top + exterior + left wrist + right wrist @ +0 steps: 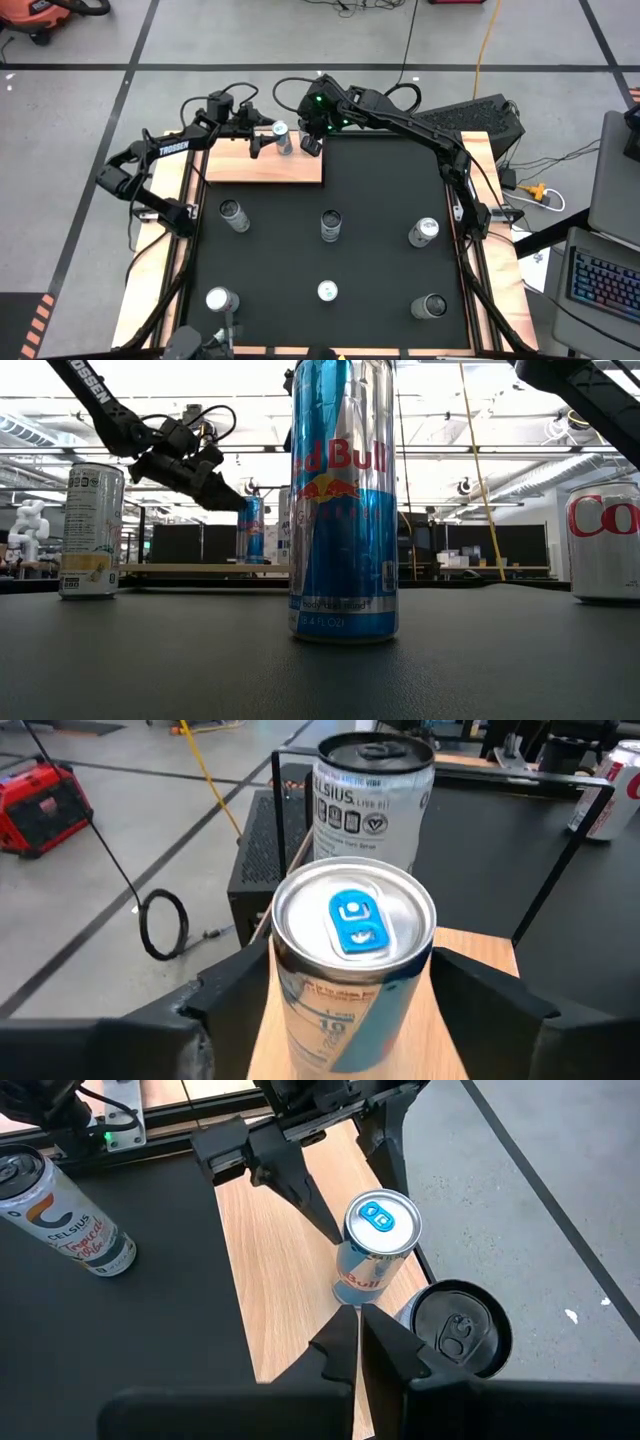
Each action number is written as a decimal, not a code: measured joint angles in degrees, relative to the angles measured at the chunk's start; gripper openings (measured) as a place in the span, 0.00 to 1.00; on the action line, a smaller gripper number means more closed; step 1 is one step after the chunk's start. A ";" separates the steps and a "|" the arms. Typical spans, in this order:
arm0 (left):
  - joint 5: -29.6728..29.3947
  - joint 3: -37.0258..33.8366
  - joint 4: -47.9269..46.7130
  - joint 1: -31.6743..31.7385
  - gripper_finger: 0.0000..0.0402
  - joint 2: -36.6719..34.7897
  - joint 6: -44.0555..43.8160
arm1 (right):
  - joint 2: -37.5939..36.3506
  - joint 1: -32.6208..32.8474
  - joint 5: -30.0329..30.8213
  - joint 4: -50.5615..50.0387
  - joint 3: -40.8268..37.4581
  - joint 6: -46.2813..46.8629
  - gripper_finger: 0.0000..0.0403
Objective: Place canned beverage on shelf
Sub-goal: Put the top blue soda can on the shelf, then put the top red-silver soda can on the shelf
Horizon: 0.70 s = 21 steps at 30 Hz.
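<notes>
Presently, the blue-and-silver can (281,133) is seen standing upright on the shelf (262,166), near the board's far edge and toward its right end. The left gripper (268,140) is placed around this can; in the left wrist view its fingers (490,995) are spread to either side of the can (345,970), with a narrow gap visible on each side, so nothing is gripped. The light-wood surface is seen beneath the can in the right wrist view (372,1245).

The right gripper (357,1317) is held above the shelf's right end, just beside the can, with its two fingers pressed together and nothing between them. A dark-topped can (460,1325) is seen close to the same end of the shelf.

The shelf lies at the far left corner of the black mat (380,200), its right edge meeting the mat. Most of the board on the left of the can is bare wood.

On the mat, six other cans are recorded, well apart from one another: (233,213), (331,224), (424,232), (220,300), (327,292), (431,305). Wide bare mat is left between them and between the front row and the shelf's near edge.
</notes>
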 joint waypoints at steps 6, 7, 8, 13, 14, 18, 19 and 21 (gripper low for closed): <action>0.01 0.00 0.56 0.00 0.74 -0.07 -0.39 | 0.00 0.00 0.00 0.00 0.00 0.00 0.00; 0.01 0.00 0.56 0.00 0.74 -0.07 -0.48 | 0.00 0.00 0.00 0.00 0.00 -0.01 0.00; 0.01 0.00 0.54 0.00 0.75 -0.11 -0.51 | 0.00 0.00 0.00 0.00 0.00 0.00 0.00; 0.01 0.02 0.51 0.00 0.75 -2.39 -0.73 | 0.00 0.00 0.00 0.00 0.00 0.00 0.00; 0.03 0.02 0.51 0.00 0.75 -3.19 -1.59 | 0.00 0.00 0.00 0.00 0.00 0.00 0.00; 0.07 0.08 0.17 0.00 0.75 -7.28 -6.38 | 0.00 0.00 0.00 0.00 0.00 0.00 0.00; 0.10 0.11 -0.22 0.00 0.75 -8.29 -7.43 | 0.00 0.00 0.00 0.00 0.00 0.02 0.00; 0.76 0.13 -2.44 0.00 0.75 -10.57 -7.98 | 0.00 0.00 0.00 0.00 0.00 0.00 0.00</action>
